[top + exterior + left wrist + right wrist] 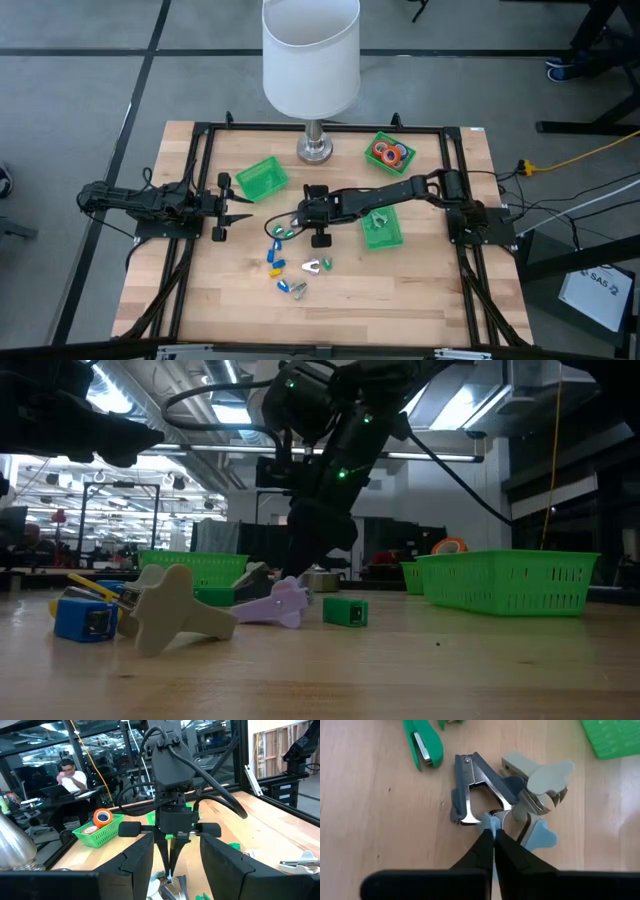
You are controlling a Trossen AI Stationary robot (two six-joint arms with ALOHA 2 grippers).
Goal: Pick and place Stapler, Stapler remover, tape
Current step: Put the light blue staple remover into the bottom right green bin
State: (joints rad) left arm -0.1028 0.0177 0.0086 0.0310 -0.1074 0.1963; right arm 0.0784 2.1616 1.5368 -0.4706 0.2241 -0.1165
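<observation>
A cluster of claw-shaped stapler removers lies mid-table: a dark blue-grey one, a beige one and a light blue one. My right gripper reaches in from the right, slanting down, and is shut on the light blue stapler remover. A green stapler lies just beyond them. Tape rolls sit in the far right green bin. At the table's left my left gripper waits level and open, holding nothing. My right gripper pinches a light blue plastic tab of the stapler remover between its two fingertips. The fingers come from above, slanting down from the table's right side. The remover lies on the wood among the other two, touching them.
A lamp with a white shade stands at the far middle. A green bin sits far left of centre, another under the right arm. More small staplers and removers lie toward the near edge. A black frame rims the table.
</observation>
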